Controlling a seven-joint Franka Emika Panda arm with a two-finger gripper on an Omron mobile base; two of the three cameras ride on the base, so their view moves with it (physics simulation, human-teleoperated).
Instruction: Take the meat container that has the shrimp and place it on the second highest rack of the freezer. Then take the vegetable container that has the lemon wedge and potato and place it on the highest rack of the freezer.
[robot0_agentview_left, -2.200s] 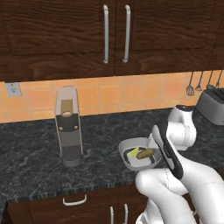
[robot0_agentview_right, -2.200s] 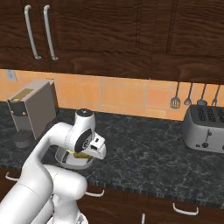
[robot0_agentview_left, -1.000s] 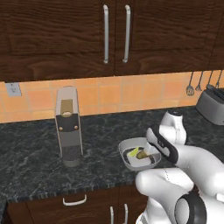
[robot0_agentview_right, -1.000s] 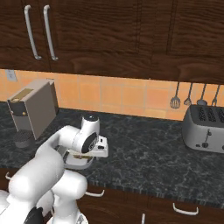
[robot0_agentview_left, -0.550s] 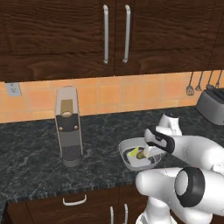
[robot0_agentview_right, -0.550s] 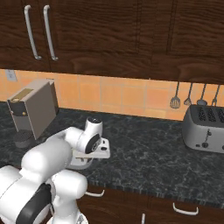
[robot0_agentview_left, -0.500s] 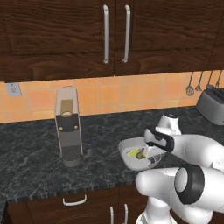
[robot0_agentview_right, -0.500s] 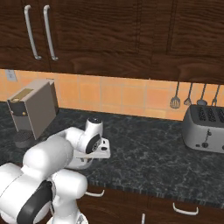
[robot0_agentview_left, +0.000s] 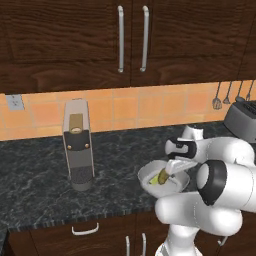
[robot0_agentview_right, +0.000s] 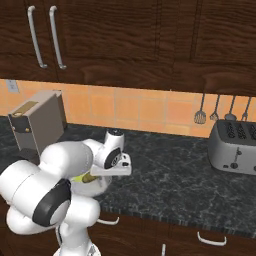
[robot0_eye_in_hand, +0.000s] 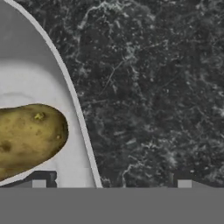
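The grey vegetable container (robot0_agentview_left: 150, 172) sits on the dark speckled counter (robot0_agentview_left: 40, 185), to the right of the tall coffee machine (robot0_agentview_left: 78, 145) and near the counter's front edge. The potato (robot0_eye_in_hand: 28, 139) lies inside the container; seen from the hand camera it rests on the pale floor of the container (robot0_eye_in_hand: 39, 83), close to the curved rim. In the left base view a yellow-green piece shows in the container beside the potato (robot0_agentview_left: 163, 177), too small to make out whether it is the lemon wedge.

The gripper (robot0_eye_in_hand: 111, 183) hangs low over the container's rim, its jaws spread wide and holding nothing: one fingertip stands above the container's floor just beside the potato, the other above the bare counter outside the rim. In the left base view the hand covers the right part of the container, and the white arm (robot0_agentview_right: 60, 165) curls over it from the front.

A silver toaster (robot0_agentview_right: 232, 145) stands on the counter well to the right of the container, under utensils hanging on the orange tile wall (robot0_agentview_right: 150, 110). Dark wood cabinets (robot0_agentview_left: 125, 40) run above
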